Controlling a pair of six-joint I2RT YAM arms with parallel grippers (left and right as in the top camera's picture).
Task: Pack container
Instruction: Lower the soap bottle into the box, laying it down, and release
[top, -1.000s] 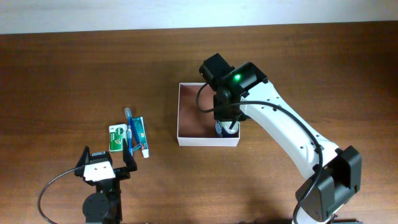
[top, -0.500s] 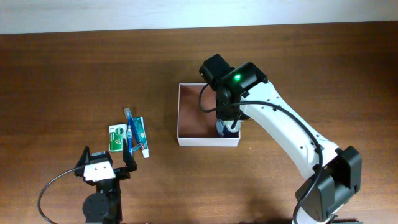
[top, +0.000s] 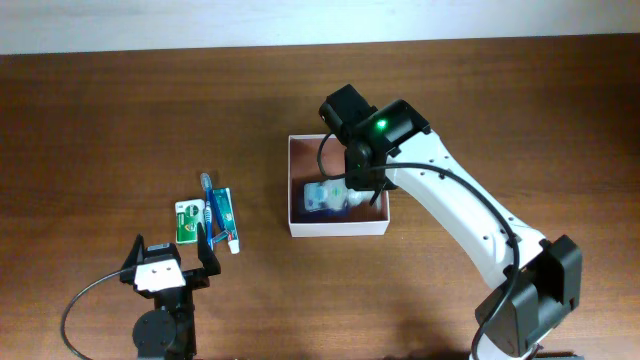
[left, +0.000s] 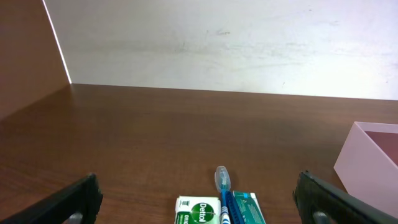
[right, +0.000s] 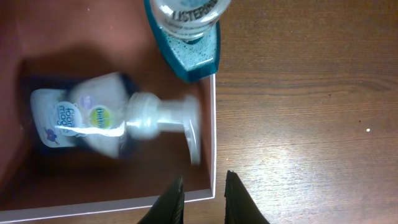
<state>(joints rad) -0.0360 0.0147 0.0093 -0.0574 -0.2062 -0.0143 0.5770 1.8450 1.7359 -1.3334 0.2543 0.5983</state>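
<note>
While a foam pump bottle (top: 326, 196) lies sideways inside the container (top: 338, 228) mid-table (top: 120, 120), right gripper (right: 203, 182) hangs over its rim, fingers together, empty; left gripper (top: 172, 248) spread wide near toothbrush (top: 208, 200).

The place is looking like a robotics test lab. A left arm (top: 160, 300) and a right arm (top: 450, 210) are standing at a bare brown wooden desk (top: 100, 120). The desk is butting against a plain white wall (left: 217, 43), a black cable (top: 65, 318) is looping loose, and a few toiletries (top: 210, 215) are lying out.
</note>
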